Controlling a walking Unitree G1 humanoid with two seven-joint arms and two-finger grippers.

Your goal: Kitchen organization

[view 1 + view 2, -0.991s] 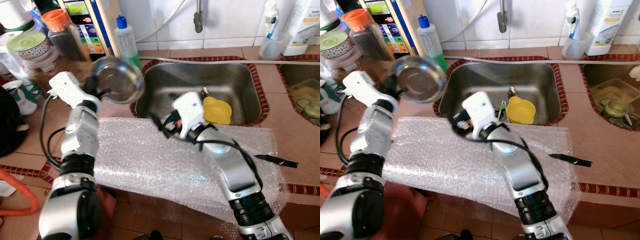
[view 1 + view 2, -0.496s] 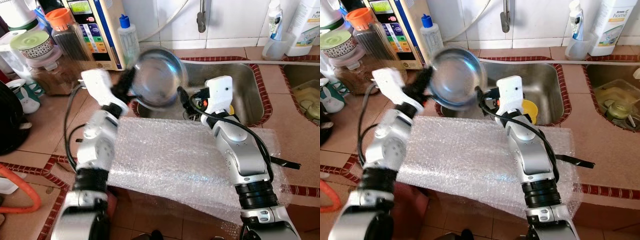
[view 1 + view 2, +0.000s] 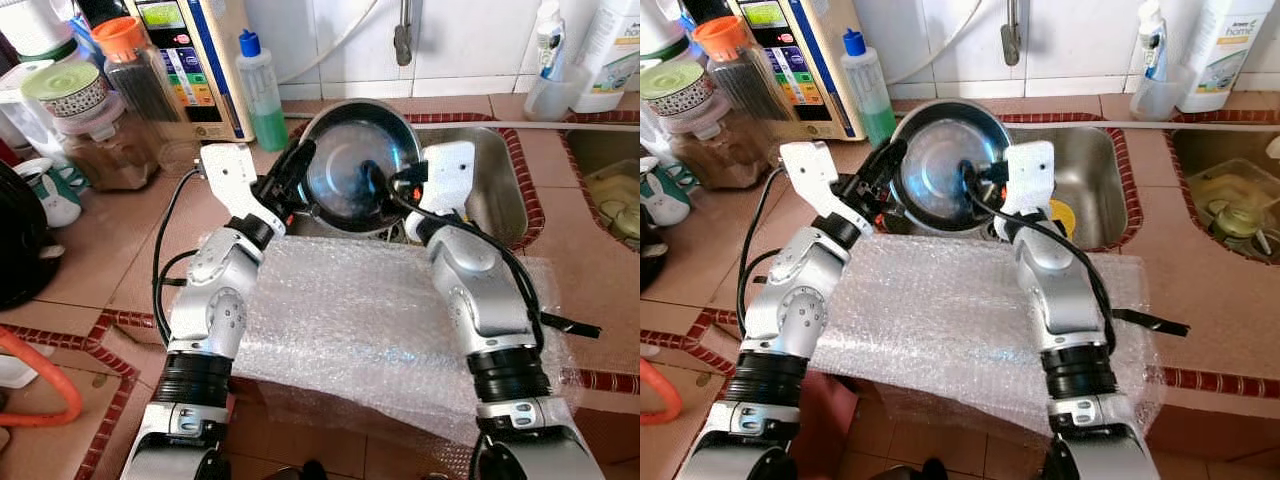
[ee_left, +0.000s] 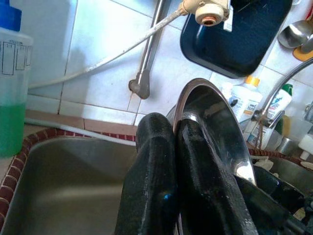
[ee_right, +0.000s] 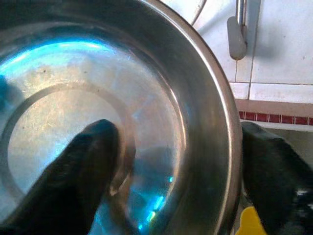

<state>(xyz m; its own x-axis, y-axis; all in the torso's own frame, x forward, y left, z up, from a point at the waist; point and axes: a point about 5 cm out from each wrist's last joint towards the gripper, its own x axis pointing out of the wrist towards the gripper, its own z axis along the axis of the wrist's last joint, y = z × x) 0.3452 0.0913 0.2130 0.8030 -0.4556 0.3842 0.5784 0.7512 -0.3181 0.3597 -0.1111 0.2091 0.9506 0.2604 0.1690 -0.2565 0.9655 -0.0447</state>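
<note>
A round steel bowl (image 3: 345,160) is held tilted on edge above the left rim of the sink (image 3: 500,175), its inside facing me. My left gripper (image 3: 290,172) is shut on the bowl's left rim; the left wrist view shows both fingers (image 4: 151,166) pinching the rim of the bowl (image 4: 215,117). My right gripper (image 3: 378,185) stands open astride the right rim. In the right wrist view one finger (image 5: 83,166) rests inside the bowl (image 5: 161,98) and the other finger (image 5: 276,166) sits outside it.
Bubble wrap (image 3: 350,320) covers the counter in front of the sink, with a black knife (image 3: 570,325) at its right edge. A yellow cup (image 3: 1061,215) lies in the sink. A green soap bottle (image 3: 258,90), jars (image 3: 130,70) and an appliance crowd the left counter.
My left arm swung the bowl from over the left counter rightward to the sink's edge. My right gripper moved level over the sink and reached around the bowl's rim.
</note>
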